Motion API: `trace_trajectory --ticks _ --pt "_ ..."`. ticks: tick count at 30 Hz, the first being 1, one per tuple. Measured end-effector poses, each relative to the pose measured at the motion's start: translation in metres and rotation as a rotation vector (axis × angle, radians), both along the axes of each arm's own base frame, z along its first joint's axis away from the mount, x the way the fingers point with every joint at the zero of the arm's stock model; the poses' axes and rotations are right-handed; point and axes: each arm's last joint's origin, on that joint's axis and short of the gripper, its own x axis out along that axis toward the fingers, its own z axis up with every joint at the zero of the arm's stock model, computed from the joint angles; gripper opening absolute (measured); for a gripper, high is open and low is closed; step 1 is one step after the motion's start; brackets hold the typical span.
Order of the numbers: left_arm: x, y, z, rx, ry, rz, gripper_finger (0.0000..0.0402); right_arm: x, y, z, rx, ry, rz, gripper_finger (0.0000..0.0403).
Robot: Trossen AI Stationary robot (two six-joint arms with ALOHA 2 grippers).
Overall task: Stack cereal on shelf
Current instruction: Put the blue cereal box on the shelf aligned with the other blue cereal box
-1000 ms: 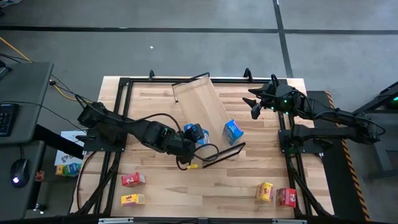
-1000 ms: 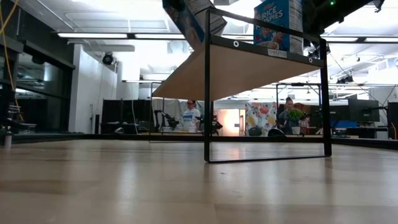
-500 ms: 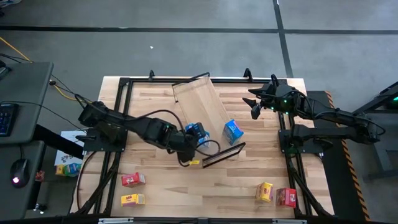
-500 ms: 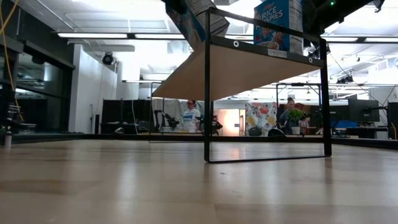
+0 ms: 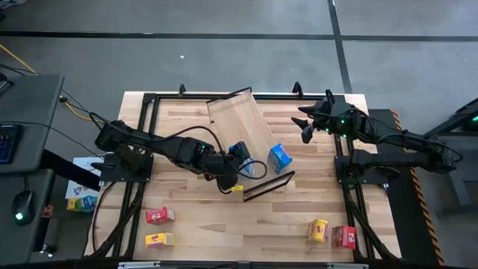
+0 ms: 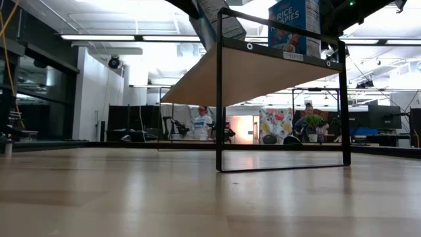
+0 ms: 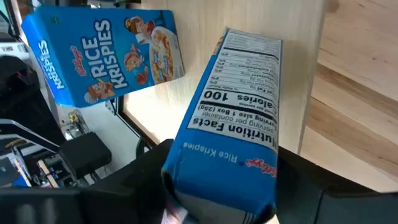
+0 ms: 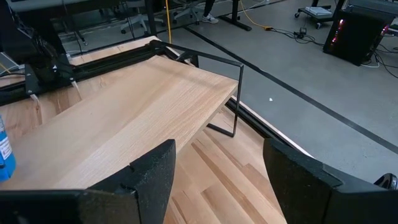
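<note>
The shelf [image 5: 240, 123] is a light-wood board in a dark frame, lying slantwise at mid-table. A blue cereal box [image 5: 279, 158] stands upright on its near end. A second blue box [image 7: 239, 118] is on the board beside it, nutrition panel toward my left wrist camera. My left gripper [image 7: 221, 199] is open, a finger on each side of that box's near end. In the low view this box [image 6: 220, 14] shows above the shelf rail, its lower end hidden. My right gripper [image 5: 306, 128] waits open at the far right. My left gripper has one finger [image 7: 140, 183] on each long side of the second blue box's near end [image 7: 217, 174], coming slantwise down from the table's left. Whether the fingers touch the box cannot be told.
A red box [image 5: 159, 216] and a yellow box [image 5: 159, 239] lie at the table's near left. Another yellow box [image 5: 318, 230] and red box [image 5: 343, 236] lie at the near right. The dark table frame [image 5: 149, 101] runs along the edges.
My left gripper has gone toward the table's right edge over the shelf's near end, bringing the second blue box closer to the standing one. In the low view the box has shifted slightly and is still tilted, with its grey side showing.
</note>
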Motion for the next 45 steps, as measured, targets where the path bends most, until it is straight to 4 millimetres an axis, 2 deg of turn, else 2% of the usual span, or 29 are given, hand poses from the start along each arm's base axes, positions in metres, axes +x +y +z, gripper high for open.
trace_trajectory --ticks 7,18,25,33,45 --pt "0.005 -0.007 0.005 -0.011 -0.076 -0.029 0.023 0.0 0.0 0.0 0.0 0.0 0.0 0.0236" --pt "0.006 -0.008 0.005 -0.007 -0.083 -0.037 0.023 -0.001 0.0 -0.002 0.006 0.017 0.0 0.0236" --pt "0.006 -0.006 0.006 0.068 -0.085 -0.034 0.023 -0.001 0.0 -0.002 0.006 0.017 0.0 0.0236" --pt "0.011 -0.007 0.011 0.072 -0.151 -0.045 0.023 -0.001 0.0 -0.002 0.006 0.018 0.0 0.0236" --pt "0.004 -0.007 0.017 0.021 -0.174 -0.003 0.023 -0.001 0.0 -0.002 0.009 0.026 0.0 0.0236"
